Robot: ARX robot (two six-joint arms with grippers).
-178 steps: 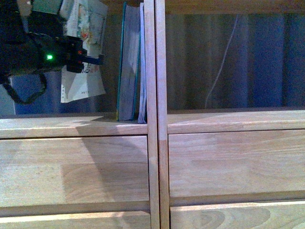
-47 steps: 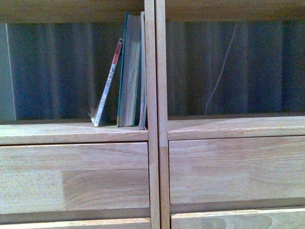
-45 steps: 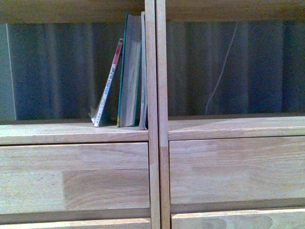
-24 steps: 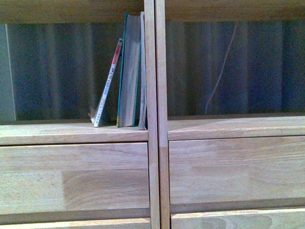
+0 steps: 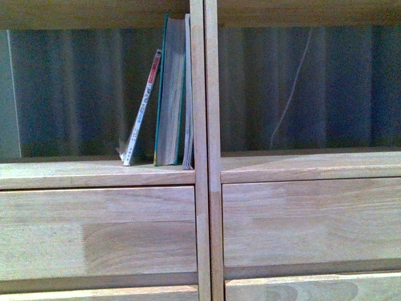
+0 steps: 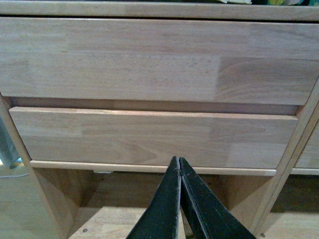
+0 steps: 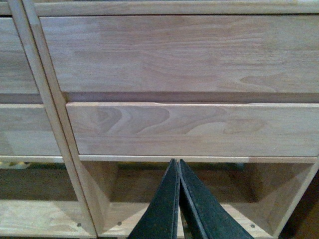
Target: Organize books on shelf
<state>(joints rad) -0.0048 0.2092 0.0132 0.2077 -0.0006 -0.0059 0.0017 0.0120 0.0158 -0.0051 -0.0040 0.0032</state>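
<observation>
Books in left compartment of shelf point(image 5: 199, 188): thin paperback point(image 5: 141, 110) leaning against teal book point(image 5: 170, 94), pale one point(image 5: 188, 100) beside divider. Left gripper point(image 6: 179, 164) and right gripper point(image 7: 178, 167) pressed together, holding nothing.

In the shelf's point(image 5: 200, 169) left compartment, three books stand at its right end: the thin book point(image 5: 188, 94) against the divider, the thicker book point(image 5: 170, 94) beside it, the paperback point(image 5: 141, 110) leaning on that one (drawer panels point(image 5: 100, 232) lie below).
</observation>
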